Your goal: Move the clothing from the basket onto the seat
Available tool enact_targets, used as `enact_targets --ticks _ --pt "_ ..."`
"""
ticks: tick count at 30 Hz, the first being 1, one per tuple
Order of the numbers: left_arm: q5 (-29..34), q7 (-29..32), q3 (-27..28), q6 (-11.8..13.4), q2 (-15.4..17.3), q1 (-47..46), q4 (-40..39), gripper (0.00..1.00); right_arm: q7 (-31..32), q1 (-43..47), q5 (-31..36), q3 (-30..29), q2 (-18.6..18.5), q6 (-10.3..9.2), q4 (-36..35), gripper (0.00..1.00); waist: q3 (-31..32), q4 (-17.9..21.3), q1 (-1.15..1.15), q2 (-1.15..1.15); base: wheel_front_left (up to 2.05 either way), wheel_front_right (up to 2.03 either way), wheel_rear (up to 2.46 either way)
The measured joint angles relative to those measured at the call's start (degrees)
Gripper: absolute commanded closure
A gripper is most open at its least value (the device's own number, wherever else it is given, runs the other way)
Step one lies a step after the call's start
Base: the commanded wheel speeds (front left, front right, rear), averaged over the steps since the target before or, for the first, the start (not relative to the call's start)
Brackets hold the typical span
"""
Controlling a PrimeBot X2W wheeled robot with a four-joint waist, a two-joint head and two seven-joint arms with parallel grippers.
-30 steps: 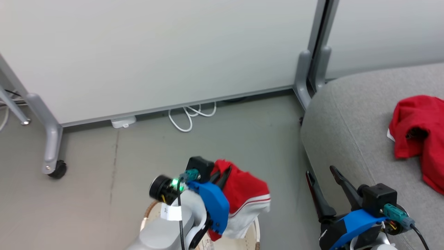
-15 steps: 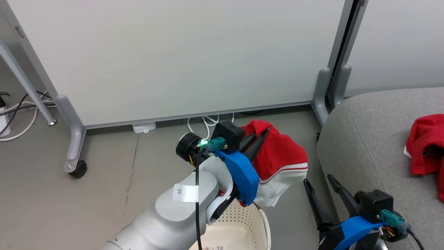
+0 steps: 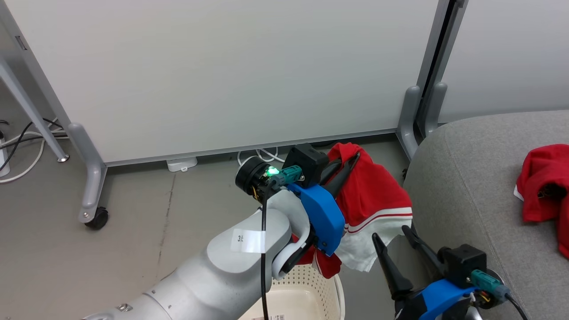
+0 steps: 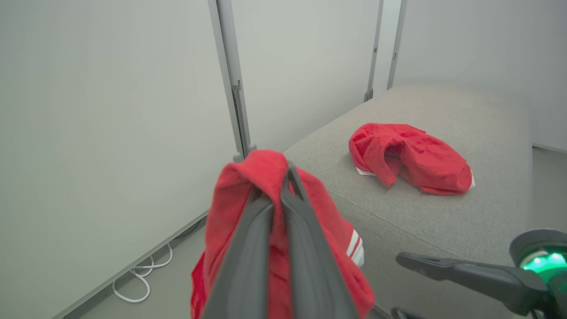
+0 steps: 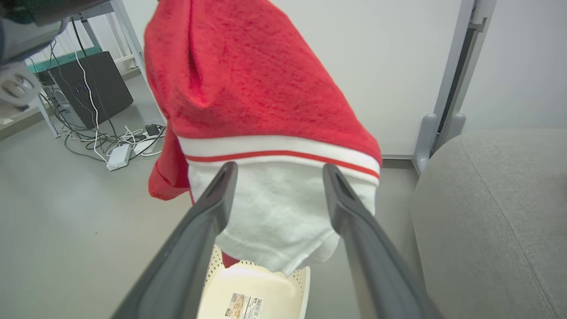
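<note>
My left gripper point(image 3: 353, 156) point(image 4: 290, 170) is shut on a red garment with white stripes and a white lining point(image 3: 378, 200) point(image 4: 230, 208) point(image 5: 266, 97). It hangs in the air above the cream basket point(image 3: 302, 293) point(image 5: 252, 292) and just left of the grey seat point(image 3: 471, 186) point(image 4: 425, 217) point(image 5: 496, 212). A second red garment point(image 3: 544, 186) point(image 4: 412, 157) lies crumpled on the seat. My right gripper point(image 3: 393, 235) point(image 5: 279, 170) stands open at the lower right, its fingers point(image 5: 208, 212) pointing at the hanging white lining, apart from it.
White partition panels on grey wheeled feet point(image 3: 91, 178) stand behind; another foot point(image 3: 411, 115) is beside the seat's corner. White cable loops point(image 3: 262, 155) lie at the panel's base. Cables and a dark box point(image 5: 95, 79) sit far left on the grey floor.
My left gripper has lifted the red garment out of the basket and carried it up and right, toward the seat. The head camera has shifted too. The right gripper stays open.
</note>
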State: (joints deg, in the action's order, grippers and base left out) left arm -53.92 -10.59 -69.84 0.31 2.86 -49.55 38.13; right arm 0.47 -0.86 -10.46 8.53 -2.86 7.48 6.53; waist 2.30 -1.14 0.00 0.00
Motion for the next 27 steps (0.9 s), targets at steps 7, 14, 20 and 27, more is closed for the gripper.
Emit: enact_targets --ticks 7,14,20,27 --pt "-1.4 -0.6 -1.6 0.2 0.0 -0.3 0.7 1.00 0.0 -1.6 -1.0 4.8 0.0 0.00 -0.4 0.00 -0.4 0.7 0.00 0.00 0.00 0.00 0.00" --pt "-2.4 -0.9 -2.7 0.4 0.0 -0.8 0.7 1.00 0.0 -4.5 -1.8 7.4 0.0 0.00 0.9 0.00 -0.7 0.6 0.00 0.00 0.00 0.00 0.00" --pt "-2.8 -0.9 -3.2 0.4 0.0 -0.8 0.2 1.00 -0.6 -8.4 -2.0 8.1 0.0 0.00 5.1 0.00 -0.8 0.3 0.00 0.00 0.00 0.00 0.00" --pt "-3.0 -0.6 -3.4 0.4 0.0 -0.8 -1.0 1.00 -2.5 -14.4 -0.2 8.3 0.0 0.01 13.7 0.00 -1.0 -0.2 0.00 0.00 0.00 0.00 0.00"
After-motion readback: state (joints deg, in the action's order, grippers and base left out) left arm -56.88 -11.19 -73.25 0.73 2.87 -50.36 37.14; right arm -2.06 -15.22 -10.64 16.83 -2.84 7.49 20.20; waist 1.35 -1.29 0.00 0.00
